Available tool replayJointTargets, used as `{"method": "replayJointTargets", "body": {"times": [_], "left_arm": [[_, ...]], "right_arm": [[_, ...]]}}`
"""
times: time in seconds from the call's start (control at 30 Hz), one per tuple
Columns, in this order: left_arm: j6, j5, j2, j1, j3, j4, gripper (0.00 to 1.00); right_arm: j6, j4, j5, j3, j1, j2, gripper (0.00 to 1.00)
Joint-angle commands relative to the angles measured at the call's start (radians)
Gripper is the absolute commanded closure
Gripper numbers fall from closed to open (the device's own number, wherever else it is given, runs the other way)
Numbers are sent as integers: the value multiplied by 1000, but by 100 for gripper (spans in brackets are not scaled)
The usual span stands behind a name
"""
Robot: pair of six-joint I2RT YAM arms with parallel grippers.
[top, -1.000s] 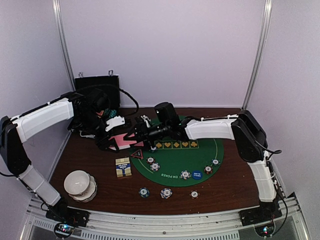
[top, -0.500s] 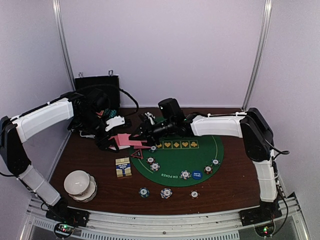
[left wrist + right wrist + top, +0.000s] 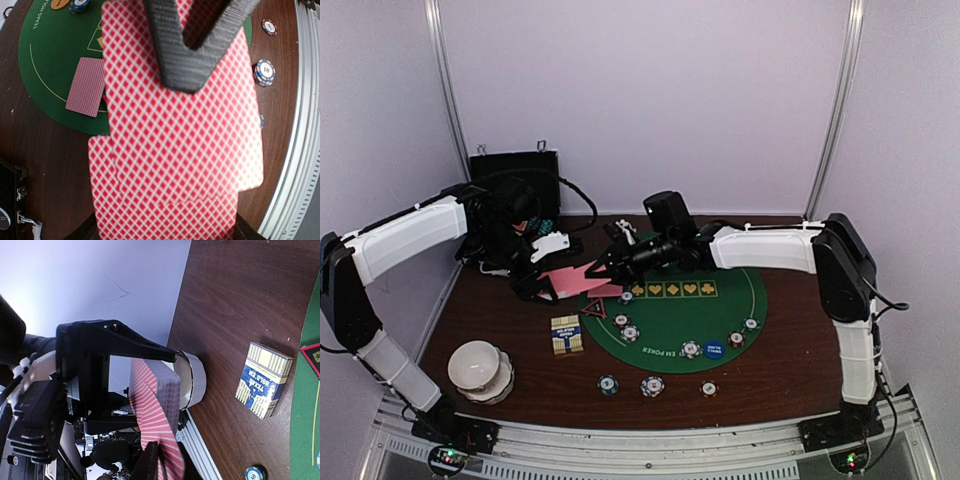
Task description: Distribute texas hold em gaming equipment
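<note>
Worktop (image 3: pixel 790 360) of dark wood carried a green mat (image 3: pixel 670 318) at the centre of the overhead view; left of the mat's upper edge the left gripper (image 3: pixel 535 272) had its jaws clenched on a stack of pink-backed playing cards (image 3: pixel 570 280), held above the worktop; the right gripper (image 3: pixel 608 262) touched the stack's right end, and whether its jaws were clamped could not be told; striped chips (image 3: pixel 630 332) and a blue button (image 3: pixel 713 349) lay on the mat, a triangle marker (image 3: pixel 593 308) at its left rim.

In the left wrist view the stack filled the centre; its top card (image 3: pixel 200 150) lay offset up and right of the rest, a grey finger of the right gripper resting on it at the top; a single card (image 3: pixel 86 86) lay face down on the mat at upper left.

In the right wrist view the stack stood edge-on at lower centre between the left jaws; a cream card box with a blue label lay at right.
</note>
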Motion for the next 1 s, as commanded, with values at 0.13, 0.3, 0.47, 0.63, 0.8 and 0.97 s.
{"method": "replayJointTargets", "body": {"times": [0.13,0.3,0.47,0.63,0.8,0.97], "left_arm": [[2,2,-15,6,18,21,100],[4,-4,-16,6,19,22,100],[8,-13,-22,6,14,19,100],[9,-12,-20,6,15,16,100],[8,-7,-22,6,18,12,100],[9,-4,-18,6,31,0,100]], "right_arm": [[-16,-19,-2,-47,-50,-102,100],[-45,-73,-11,-56,-97,-130,100],[-108,-153,-7,-58,-199,-140,100],[-248,-328,40,34,-329,-82,100],[-357,-470,125,162,-421,25,100],[-380,-506,177,299,-477,171,100]]}}
